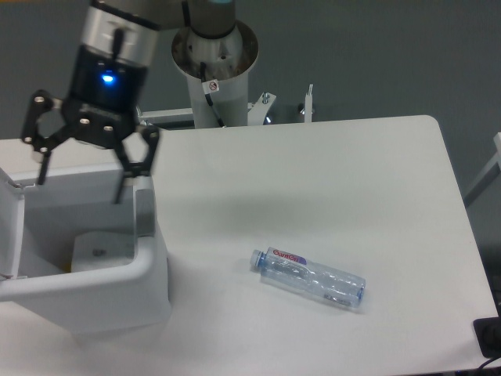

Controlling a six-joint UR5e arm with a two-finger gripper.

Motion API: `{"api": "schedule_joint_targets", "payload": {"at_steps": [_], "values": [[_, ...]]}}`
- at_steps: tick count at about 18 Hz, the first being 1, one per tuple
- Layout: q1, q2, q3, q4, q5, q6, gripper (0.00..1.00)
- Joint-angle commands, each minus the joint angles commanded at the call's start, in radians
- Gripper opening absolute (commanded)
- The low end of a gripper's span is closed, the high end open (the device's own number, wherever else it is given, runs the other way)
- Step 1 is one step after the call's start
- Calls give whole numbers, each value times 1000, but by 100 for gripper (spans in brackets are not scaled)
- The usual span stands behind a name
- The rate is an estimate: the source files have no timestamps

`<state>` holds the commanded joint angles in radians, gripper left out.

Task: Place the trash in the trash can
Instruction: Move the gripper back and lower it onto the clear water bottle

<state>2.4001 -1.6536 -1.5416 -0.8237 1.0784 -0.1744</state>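
A clear plastic bottle with a red-lettered label and a pale blue cap lies on its side on the white table, right of the trash can. The white boxy trash can stands at the front left, with a grey pad on its right rim. A pale film packet lies inside the can. My gripper hangs open over the can's mouth, fingers spread wide and holding nothing.
The arm's base column rises behind the table's far edge. The can's open lid stands up at the far left. A dark object sits at the bottom right corner, off the table.
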Motion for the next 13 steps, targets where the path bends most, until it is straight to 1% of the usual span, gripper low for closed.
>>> {"api": "schedule_joint_targets", "payload": {"at_steps": [2,3,4,5,6,7,9,10,11,13], "values": [[91,-31,-12,-6,21,-63,100],[126,-52,-24,-6,49,-69,100],[146,-81,-34,-6,89,-71,100],[152,-115,-37,-6,139,-76,100],[175,-153,-40,-6,219,-80,100],[186,-176,-46,-6,251,-92,100],[200,-222,-57,-8,300,-112,100],[199,-238,-84,0,333,-106,100],[197,-258,-97,5,357,-105,100],[197,-317,-88,6,371,-103,100]]}}
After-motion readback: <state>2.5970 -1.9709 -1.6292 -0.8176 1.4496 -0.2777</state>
